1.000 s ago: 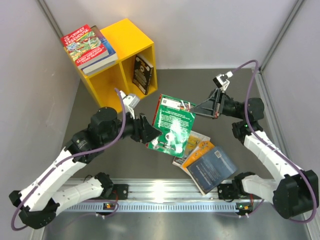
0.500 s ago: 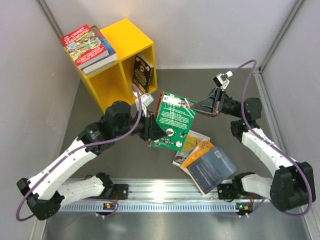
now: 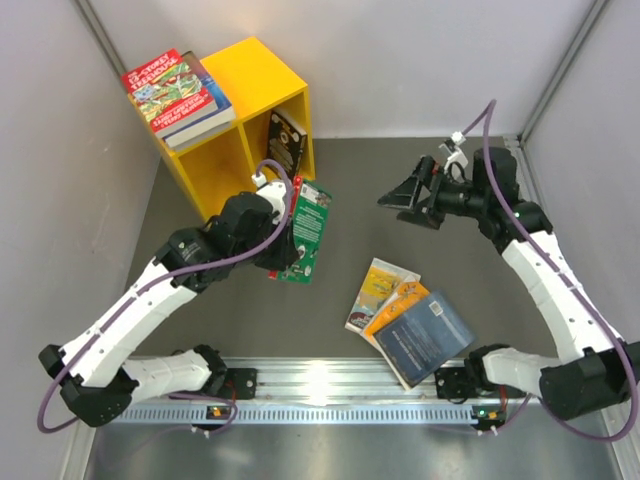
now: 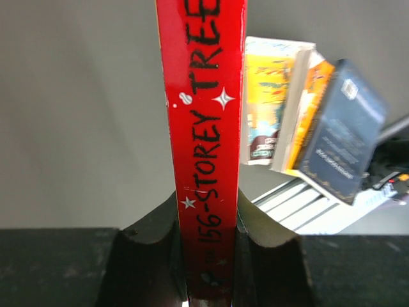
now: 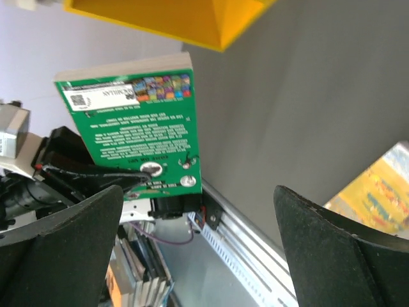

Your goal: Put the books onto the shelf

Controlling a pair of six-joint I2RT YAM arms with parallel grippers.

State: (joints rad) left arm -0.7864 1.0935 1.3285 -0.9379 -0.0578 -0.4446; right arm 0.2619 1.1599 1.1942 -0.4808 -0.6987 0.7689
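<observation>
My left gripper is shut on a green-backed book with a red spine, holding it edge-up above the table just in front of the yellow shelf. In the left wrist view both pads press the spine's sides. My right gripper hangs open and empty to the book's right; its wrist view shows the green book apart from its fingers. Books lie stacked on top of the shelf, and a dark one stands in its right compartment. More books lie piled on the table.
Grey walls close in on the left, back and right. An aluminium rail carrying both arm bases runs along the near edge. The pile of books lies between the rail and the right arm.
The right gripper opened, let go of the green book and drew back to the right. The left arm carried the book left toward the shelf and turned it edge-up.
</observation>
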